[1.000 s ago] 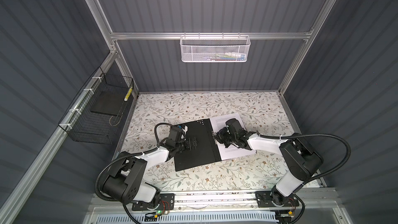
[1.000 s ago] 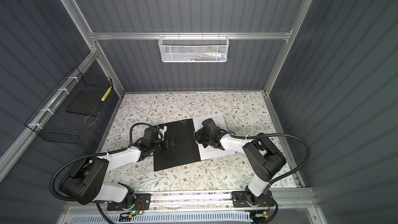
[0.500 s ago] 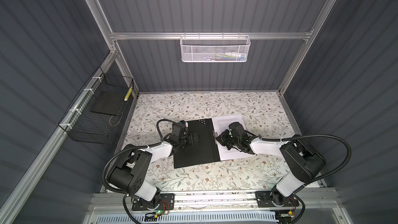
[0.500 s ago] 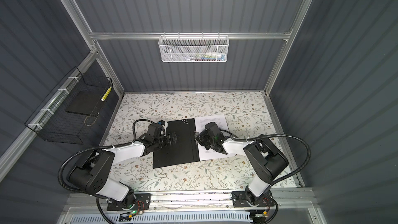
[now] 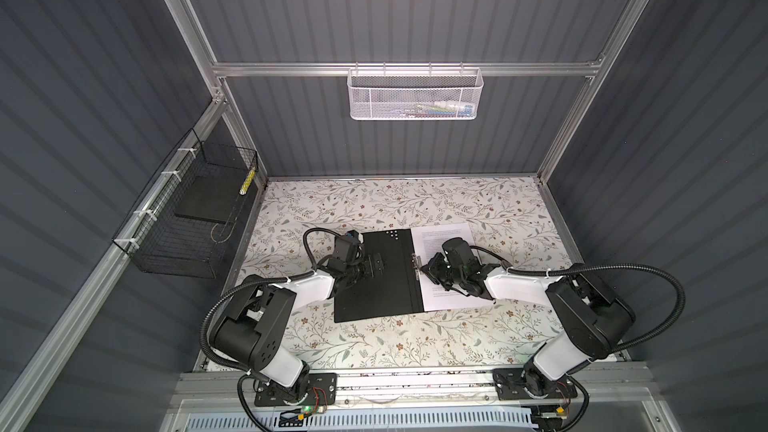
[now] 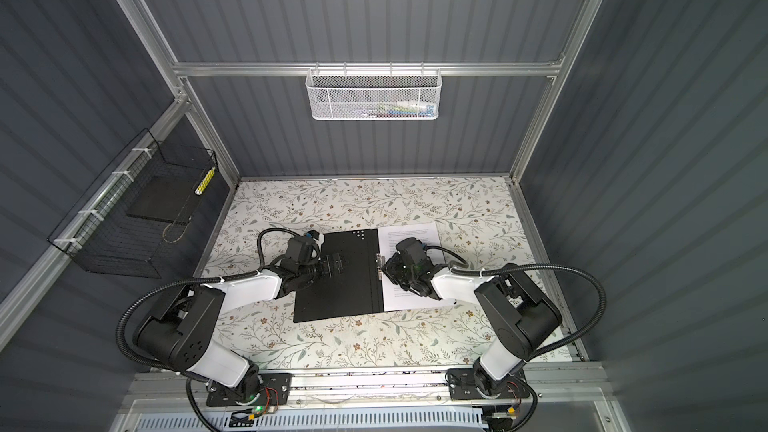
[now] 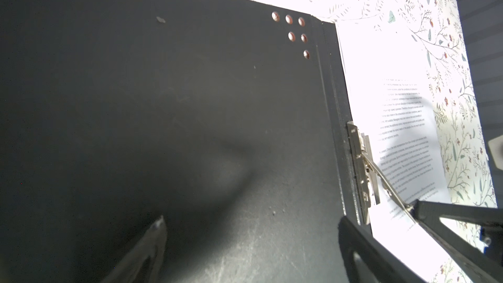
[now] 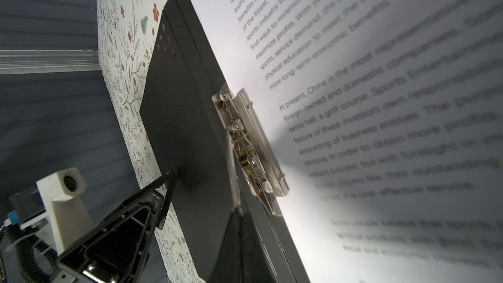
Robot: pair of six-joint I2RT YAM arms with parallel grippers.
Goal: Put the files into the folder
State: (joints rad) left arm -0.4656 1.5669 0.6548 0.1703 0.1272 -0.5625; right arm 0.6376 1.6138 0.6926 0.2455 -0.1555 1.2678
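The folder [image 5: 374, 297] [image 6: 336, 301] lies open on the table, black inside up, with small holes at a far corner. The files [image 5: 446, 297] [image 6: 409, 299], white printed sheets, lie on its right half. At the spine sits the metal clip [image 5: 415, 263] [image 8: 253, 153], its thin lever raised. My right gripper [image 5: 424, 270] [image 8: 236, 212] is shut on the tip of that lever, over the files. My left gripper [image 5: 376, 263] [image 7: 251, 230] is open, its fingers spread just above the black left cover [image 7: 163, 104], nothing between them.
A black wire basket [image 5: 183, 218] holding a dark slab hangs on the left wall. A white mesh basket [image 5: 413, 93] hangs on the back rail. Floral table [image 5: 374, 342] surrounds the folder, with grey walls close on three sides.
The folder with the files has swung from a tilted lie to squarer with the table. My left gripper has slid slightly further onto the left cover. The right gripper stays at the clip.
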